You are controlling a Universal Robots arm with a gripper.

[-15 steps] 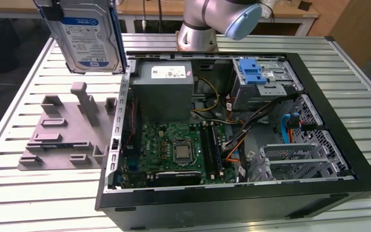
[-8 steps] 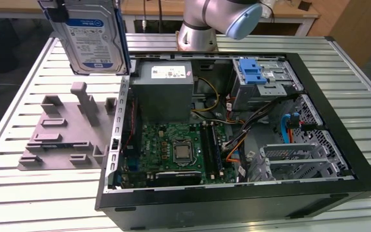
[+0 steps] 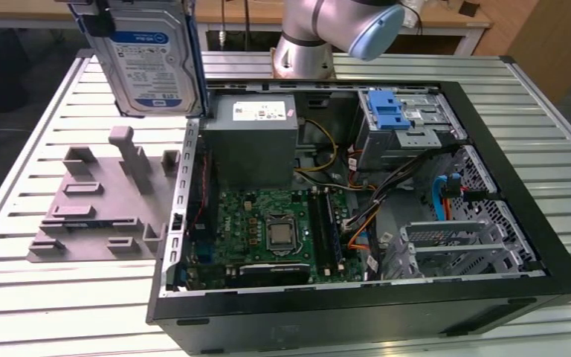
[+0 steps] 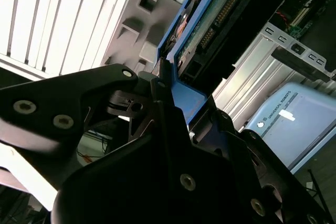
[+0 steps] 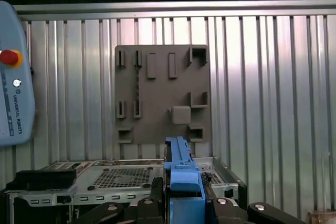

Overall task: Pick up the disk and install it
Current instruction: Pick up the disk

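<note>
The disk [image 3: 152, 59] hangs upright in the air at the exterior view's upper left, label side showing, framed by its blue carrier. It is above the open computer case's [image 3: 534, 245] left wall and the grey fixture plate [image 3: 97, 208]. My gripper [image 3: 95, 18] is shut on the disk's top edge. In the second wrist view the black fingers [image 4: 157, 108] clamp the blue carrier, and the disk's [image 4: 210, 19] green circuit-board side runs away from them. The first wrist view looks down the carrier's blue edge [image 5: 181, 174] between the gripper [image 5: 181, 200] fingers.
Inside the case sit a grey power supply [image 3: 253, 134], the motherboard [image 3: 265, 230], a drive bay with a blue latch [image 3: 389, 111] and metal cages [image 3: 464, 242]. The arm's base [image 3: 311, 44] stands behind the case. A teach pendant [image 5: 13, 77] lies on the slatted table [image 5: 273, 87].
</note>
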